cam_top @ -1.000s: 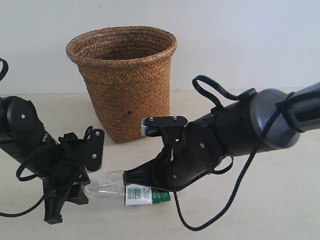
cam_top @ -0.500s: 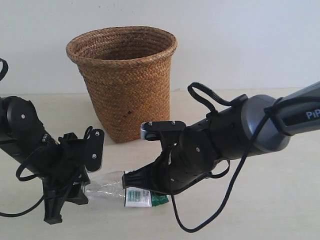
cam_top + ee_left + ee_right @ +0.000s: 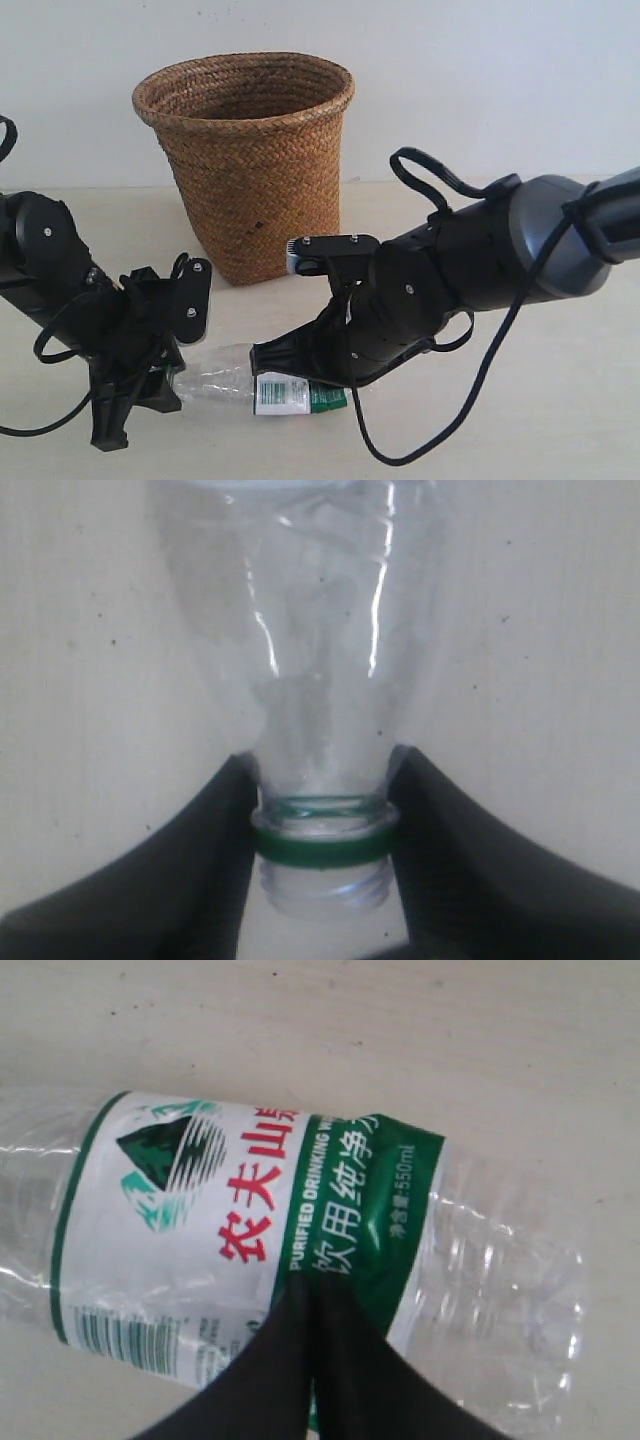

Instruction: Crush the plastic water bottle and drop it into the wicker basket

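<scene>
Label (image 3: 190,1200) on plastic water bottle (image 3: 500,1280): "饮用纯净水 550ml"

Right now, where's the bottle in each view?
Exterior: the bottle lies low centre-left on the table, in front of the basket.
Left wrist: its neck fills the middle, with the green ring pinched by the left gripper.
Right wrist: its labelled side spans the frame.
Shared landmark: the label, seen in the exterior and right wrist views only.

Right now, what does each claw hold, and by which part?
Only one holds the plastic water bottle: the left claw pinches its neck at the green ring, the right claw holds nothing, its shut fingers pressing on the bottle's labelled middle.
</scene>
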You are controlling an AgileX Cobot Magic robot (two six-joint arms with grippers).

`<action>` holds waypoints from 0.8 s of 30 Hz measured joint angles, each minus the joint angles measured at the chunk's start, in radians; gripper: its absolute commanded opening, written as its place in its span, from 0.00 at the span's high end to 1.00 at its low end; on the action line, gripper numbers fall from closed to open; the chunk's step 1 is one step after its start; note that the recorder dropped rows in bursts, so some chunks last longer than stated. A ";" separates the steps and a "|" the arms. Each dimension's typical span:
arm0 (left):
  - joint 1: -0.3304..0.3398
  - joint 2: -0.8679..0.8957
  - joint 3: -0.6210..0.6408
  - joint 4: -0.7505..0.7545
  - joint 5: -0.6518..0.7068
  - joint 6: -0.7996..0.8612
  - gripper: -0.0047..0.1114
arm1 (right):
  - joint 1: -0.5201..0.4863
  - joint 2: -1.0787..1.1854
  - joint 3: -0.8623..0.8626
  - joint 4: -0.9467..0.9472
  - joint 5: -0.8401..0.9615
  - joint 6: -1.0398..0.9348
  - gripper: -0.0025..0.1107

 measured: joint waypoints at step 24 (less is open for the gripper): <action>-0.003 0.000 0.000 -0.019 0.012 0.006 0.93 | 0.038 -0.067 -0.007 0.018 -0.046 -0.004 0.98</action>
